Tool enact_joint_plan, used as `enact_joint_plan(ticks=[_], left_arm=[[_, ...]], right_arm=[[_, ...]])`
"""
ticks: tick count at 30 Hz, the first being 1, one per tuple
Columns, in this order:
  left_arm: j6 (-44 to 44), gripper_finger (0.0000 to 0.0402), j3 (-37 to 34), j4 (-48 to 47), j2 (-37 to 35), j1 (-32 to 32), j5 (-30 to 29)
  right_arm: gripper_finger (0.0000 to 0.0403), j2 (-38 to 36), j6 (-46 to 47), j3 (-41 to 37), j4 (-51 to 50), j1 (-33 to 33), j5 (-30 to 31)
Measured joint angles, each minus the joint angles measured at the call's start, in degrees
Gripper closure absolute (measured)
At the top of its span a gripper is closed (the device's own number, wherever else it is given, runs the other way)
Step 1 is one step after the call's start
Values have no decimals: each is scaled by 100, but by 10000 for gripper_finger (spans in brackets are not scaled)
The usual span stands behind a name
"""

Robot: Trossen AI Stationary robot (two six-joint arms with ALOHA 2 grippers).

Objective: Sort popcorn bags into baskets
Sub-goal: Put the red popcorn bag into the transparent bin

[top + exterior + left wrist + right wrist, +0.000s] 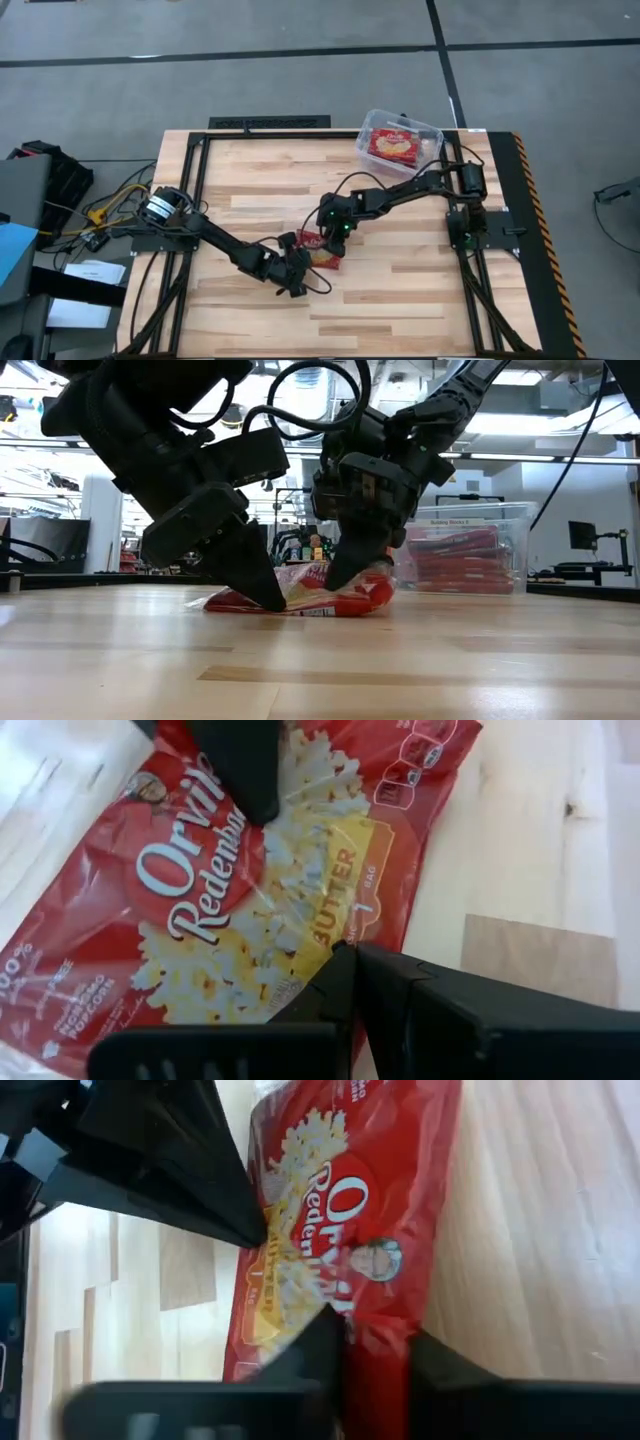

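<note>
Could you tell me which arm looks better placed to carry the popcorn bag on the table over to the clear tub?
The right, probably. Both the left gripper and the right gripper press on the popcorn bag, but the right arm reaches in from the tub's side, so its path there looks shorter.

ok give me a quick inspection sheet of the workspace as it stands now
surface: wooden table, black frame around it
job's things: one red popcorn bag flat at mid-table; clear tub at the far right corner with red bags inside
clutter: nothing seen on the table
end effectors: left end effector and right end effector both down at the mid-table bag, fingertips on it from opposite sides; closure on it unclear
cables: bundle off the left edge beside the left arm base
surroundings: grey floor; lab room with shelving behind in the low view; no person seen
</note>
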Motion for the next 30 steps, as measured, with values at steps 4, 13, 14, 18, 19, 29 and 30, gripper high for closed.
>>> enact_joint_plan(ticks=[4, 13, 14, 18, 19, 29, 30], left_arm=[[16, 401, 148, -411, -174, 9, 36], [235, 401, 814, -2587, -1508, 66, -879], [313, 401, 815, -2671, -1694, 76, -1024], [313, 401, 826, -2997, -2404, 101, -1553], [260, 401, 826, -3089, -2553, 103, -1632], [59, 401, 826, -3668, -3092, 217, -1930], [59, 401, 826, -3676, -3083, 225, -1931]], right_arm=[[377, -24, 46, -1, 53, 4, -18], [374, -1182, -312, -5, -517, -543, -49], [379, -1353, -420, -7, -609, -683, -47], [380, -2207, -856, -7, -1283, -1406, -40], [376, -2448, -983, -7, -1526, -1625, -36], [383, -4147, -2507, -4, -3757, -4324, 288], [383, -4209, -2616, -2, -3841, -4596, 287]])
